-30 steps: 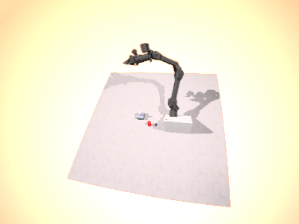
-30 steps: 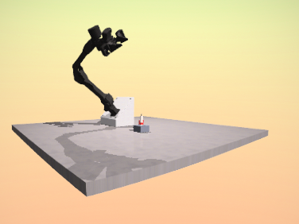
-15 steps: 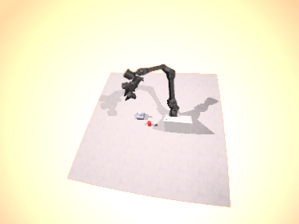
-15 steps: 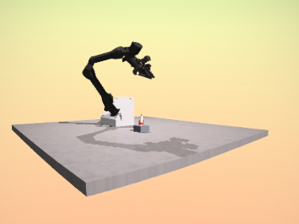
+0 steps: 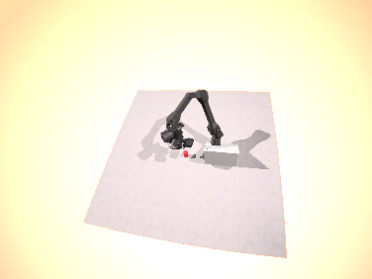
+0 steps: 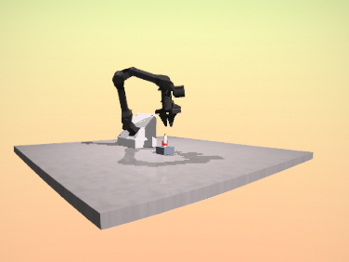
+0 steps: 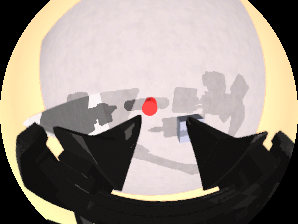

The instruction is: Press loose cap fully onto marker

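Note:
The red cap point(image 5: 186, 153) point(image 7: 149, 107) stands on the table, just ahead of the gap between the fingertips in the wrist view. The blue-grey holder block point(image 6: 165, 150) point(image 7: 182, 132) is partly behind the right finger in the wrist view, and mostly hidden by the arm in the top view. The white marker point(image 6: 165, 137) stands upright at the block, with red showing at its foot; its tip is bare. It is hidden in the wrist view. My gripper point(image 6: 168, 125) point(image 7: 164, 119) points down above the cap and block, open part way, with nothing between its fingers.
The arm's white base block point(image 5: 221, 156) point(image 6: 148, 126) stands close to the cap, at left in the wrist view. The arm arches up from it and down to the gripper. Shadows of the arm fall across the table point(image 5: 188, 208) point(image 6: 107, 186) around the cap and the block.

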Action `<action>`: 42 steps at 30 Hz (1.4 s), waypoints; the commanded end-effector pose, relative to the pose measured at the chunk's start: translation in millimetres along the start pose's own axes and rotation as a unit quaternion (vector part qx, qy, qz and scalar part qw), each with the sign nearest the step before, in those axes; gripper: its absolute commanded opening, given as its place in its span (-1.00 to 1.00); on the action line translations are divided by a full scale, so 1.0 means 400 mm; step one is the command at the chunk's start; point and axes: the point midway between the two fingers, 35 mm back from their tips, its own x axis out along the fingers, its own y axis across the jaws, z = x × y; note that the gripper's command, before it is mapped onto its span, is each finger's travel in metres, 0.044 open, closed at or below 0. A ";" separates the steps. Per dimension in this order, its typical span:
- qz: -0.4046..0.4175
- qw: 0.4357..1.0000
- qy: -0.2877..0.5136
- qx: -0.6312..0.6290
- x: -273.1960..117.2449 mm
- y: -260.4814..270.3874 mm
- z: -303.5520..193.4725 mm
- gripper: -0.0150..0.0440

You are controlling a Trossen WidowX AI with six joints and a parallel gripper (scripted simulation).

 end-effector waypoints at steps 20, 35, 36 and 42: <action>0.014 0.997 0.043 -0.057 0.156 0.058 -0.034 0.38; 0.014 0.997 0.043 -0.058 0.211 0.056 -0.037 0.38; 0.014 0.997 0.043 -0.058 0.215 0.056 -0.037 0.38; 0.014 0.997 0.043 -0.057 0.239 0.057 -0.040 0.38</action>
